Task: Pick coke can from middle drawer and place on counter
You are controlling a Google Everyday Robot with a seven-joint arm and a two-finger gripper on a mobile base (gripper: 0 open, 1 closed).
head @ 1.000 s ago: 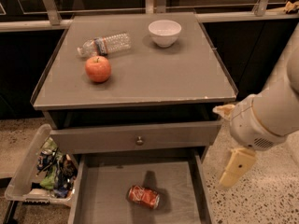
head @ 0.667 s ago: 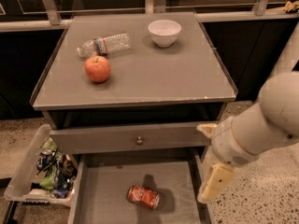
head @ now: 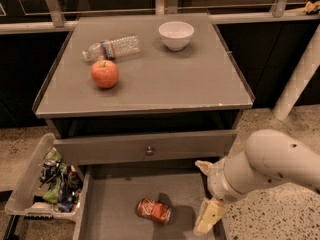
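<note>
Lying on side on middle drawer (head: 111, 206) floor, coke can (head: 153, 210) just left of gripper (head: 201, 198), not touching. Gripper fingers spread, nothing held, over drawer's right wall. Counter (head: 165, 86) above gripper: apple (head: 104, 74), bottle (head: 112, 48), bowl (head: 176, 34).

White script shows on the red can (head: 153, 210) in the drawer (head: 112, 204), too small to spell out; the bottle (head: 112, 47) label can't be read either. The pincer (head: 206, 191) hangs spread at the drawer's right wall.

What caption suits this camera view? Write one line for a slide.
Open gripper hovers beside the coke can lying in the middle drawer; apple, water bottle, bowl on counter.
</note>
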